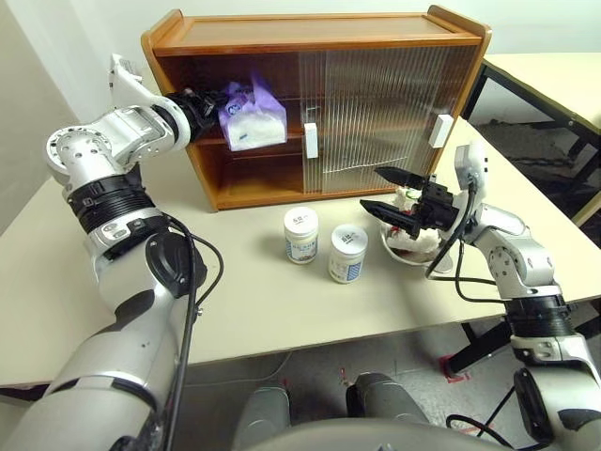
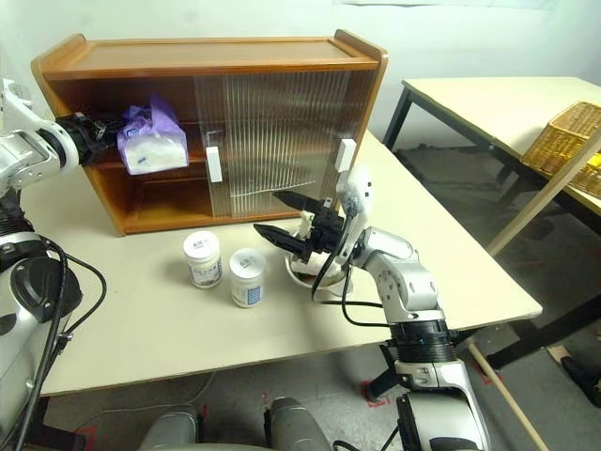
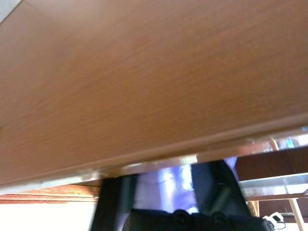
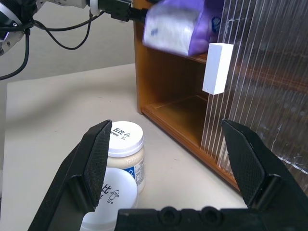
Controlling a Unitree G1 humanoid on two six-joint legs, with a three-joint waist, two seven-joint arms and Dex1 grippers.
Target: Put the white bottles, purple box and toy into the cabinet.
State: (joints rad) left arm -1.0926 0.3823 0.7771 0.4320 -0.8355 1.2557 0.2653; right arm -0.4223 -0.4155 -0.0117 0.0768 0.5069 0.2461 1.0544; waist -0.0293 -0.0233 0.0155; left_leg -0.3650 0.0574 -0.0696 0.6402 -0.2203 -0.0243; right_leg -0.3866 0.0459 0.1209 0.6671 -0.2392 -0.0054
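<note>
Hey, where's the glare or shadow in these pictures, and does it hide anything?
Left eye view: the ribbed doors catch pale streaks of glare, veiling the shelves behind. Right wrist view: the white bottles are evenly lit, lid print legible. Left wrist view: the purple box catches bright glare under the cabinet board.

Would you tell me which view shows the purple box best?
The left eye view: the purple box shows whole on the cabinet's upper shelf. The right eye view matches; the right wrist view cuts off its top; the left wrist view gives a purple sliver.
</note>
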